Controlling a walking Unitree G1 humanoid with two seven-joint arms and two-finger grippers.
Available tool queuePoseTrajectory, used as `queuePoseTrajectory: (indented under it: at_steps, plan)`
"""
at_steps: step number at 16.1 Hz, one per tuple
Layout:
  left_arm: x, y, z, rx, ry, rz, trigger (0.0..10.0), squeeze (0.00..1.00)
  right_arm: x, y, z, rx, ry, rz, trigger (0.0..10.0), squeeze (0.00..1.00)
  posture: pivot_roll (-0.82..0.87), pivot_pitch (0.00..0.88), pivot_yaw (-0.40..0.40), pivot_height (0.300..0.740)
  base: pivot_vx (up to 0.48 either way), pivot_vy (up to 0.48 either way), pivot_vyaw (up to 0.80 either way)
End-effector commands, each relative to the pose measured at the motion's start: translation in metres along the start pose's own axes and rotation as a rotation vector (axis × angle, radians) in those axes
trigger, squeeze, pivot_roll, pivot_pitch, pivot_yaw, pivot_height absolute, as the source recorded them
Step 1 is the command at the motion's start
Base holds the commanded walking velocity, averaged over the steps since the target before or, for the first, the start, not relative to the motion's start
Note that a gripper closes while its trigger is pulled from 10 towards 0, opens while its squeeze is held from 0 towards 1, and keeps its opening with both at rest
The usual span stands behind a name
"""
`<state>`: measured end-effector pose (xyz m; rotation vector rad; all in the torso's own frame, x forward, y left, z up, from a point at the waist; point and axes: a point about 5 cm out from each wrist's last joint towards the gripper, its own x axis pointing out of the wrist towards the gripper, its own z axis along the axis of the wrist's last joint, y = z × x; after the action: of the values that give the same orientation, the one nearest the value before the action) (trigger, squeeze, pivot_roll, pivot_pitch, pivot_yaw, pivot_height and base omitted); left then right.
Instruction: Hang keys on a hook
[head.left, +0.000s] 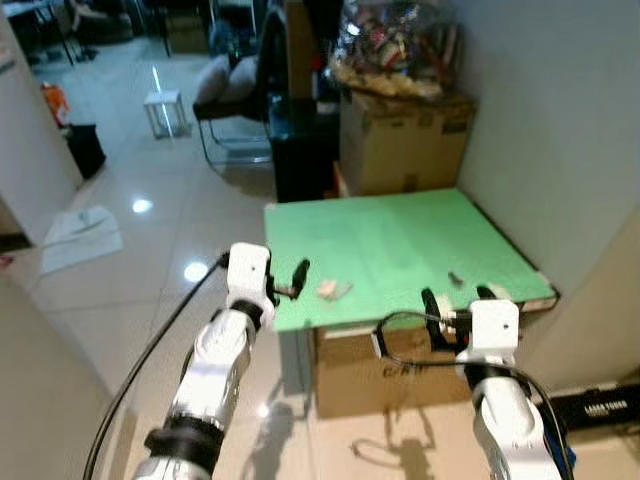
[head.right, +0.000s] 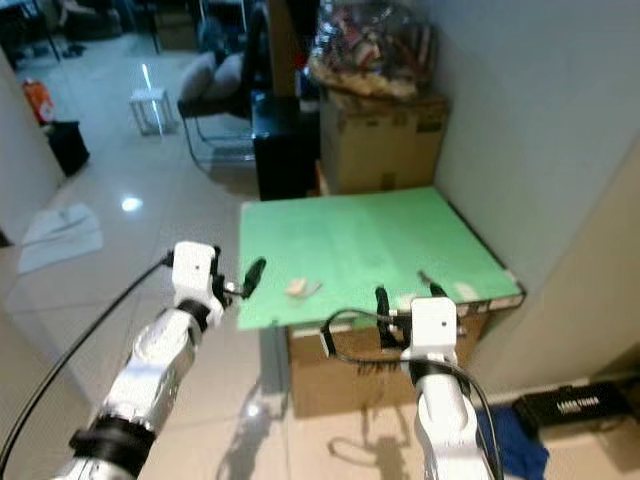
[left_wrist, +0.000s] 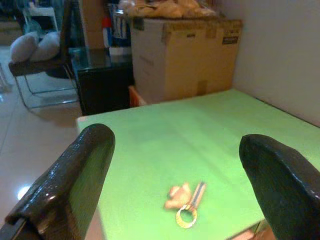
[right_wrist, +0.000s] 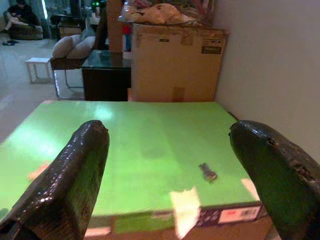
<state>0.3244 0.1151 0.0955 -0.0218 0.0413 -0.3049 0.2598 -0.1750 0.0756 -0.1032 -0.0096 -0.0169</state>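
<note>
A small bunch of keys (head.left: 332, 290) with a tan tag and a ring lies near the front left edge of the green table top (head.left: 390, 225). A small dark hook-like piece (head.left: 455, 278) lies on the green top near the front right. My left gripper (head.left: 298, 274) hovers at the table's front left corner, open, with the keys (left_wrist: 186, 201) a little ahead between its fingers (left_wrist: 75, 175). My right gripper (head.left: 458, 297) is at the front edge, open, facing the dark piece (right_wrist: 207, 172).
A large cardboard box (head.left: 405, 145) with a bag of stuff on top and a black cabinet (head.left: 300, 150) stand behind the table. A grey wall (head.left: 560, 130) runs along the right. Another box (head.left: 380, 375) sits under the table. A chair (head.left: 235, 100) stands farther back.
</note>
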Motion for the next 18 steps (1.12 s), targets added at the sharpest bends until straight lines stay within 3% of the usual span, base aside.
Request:
queuePoseTrajectory:
  at_steps: [1,11,15,18]
  plan:
    - [0.005,-0.005,0.005,0.023,-0.014,-0.014,10.0,0.00,0.002,-0.003,0.001,0.000,-0.004,-0.004,10.0,0.00,-0.22,0.000,0.042,0.740,0.442,0.000,0.00]
    - [0.009,-0.011,0.005,0.012,-0.010,-0.047,10.0,0.00,-0.001,-0.005,-0.002,0.006,0.004,-0.012,10.0,0.00,-0.24,0.000,0.049,0.740,0.450,0.000,0.00]
    - [0.014,-0.021,-0.008,0.045,0.095,-0.136,10.0,0.00,-0.005,-0.011,-0.007,0.020,0.032,-0.032,10.0,0.00,-0.25,0.000,0.045,0.740,0.000,0.000,0.00]
    - [0.013,-0.038,-0.037,0.057,0.263,-0.253,10.0,0.00,-0.007,-0.012,-0.011,0.037,0.050,-0.043,10.0,0.00,-0.24,0.000,0.042,0.740,0.000,0.000,0.00]
